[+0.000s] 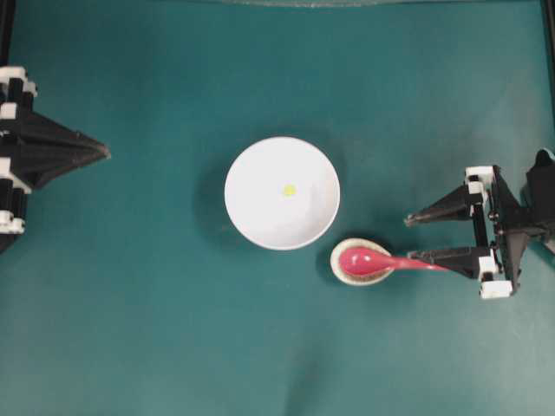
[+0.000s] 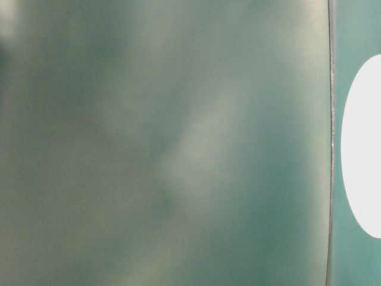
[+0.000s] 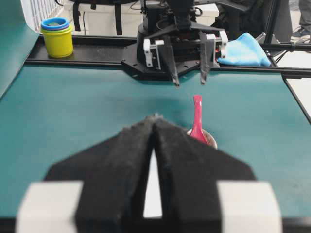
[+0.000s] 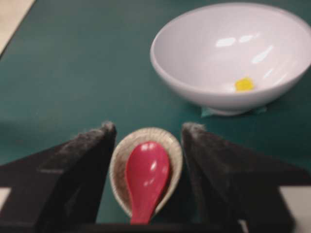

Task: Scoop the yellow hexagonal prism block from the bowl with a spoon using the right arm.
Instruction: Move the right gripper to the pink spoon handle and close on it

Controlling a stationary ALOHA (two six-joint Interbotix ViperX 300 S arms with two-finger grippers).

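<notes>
The white bowl [image 1: 260, 221] stands mid-table with the tiny yellow hexagonal prism block [image 1: 289, 190] lying inside it, also seen in the right wrist view as the bowl [image 4: 194, 43] and block [image 4: 244, 84]. The red-pink spoon [image 1: 366, 259] rests head-down in a speckled beige rest [image 1: 340, 270], handle pointing right. My right gripper [image 1: 409, 238] is open, its fingers above the table and short of the rest [image 4: 172, 141], with the handle running back beneath one of them untouched. My left gripper [image 1: 104, 153] is shut and empty at the far left, well away from the bowl.
In the left wrist view a yellow cup with blue rings [image 3: 57, 36] and a blue cloth [image 3: 243, 51] lie beyond the table's far edge. The table-level view is a green blur with a white shape [image 2: 363, 149] at its right edge.
</notes>
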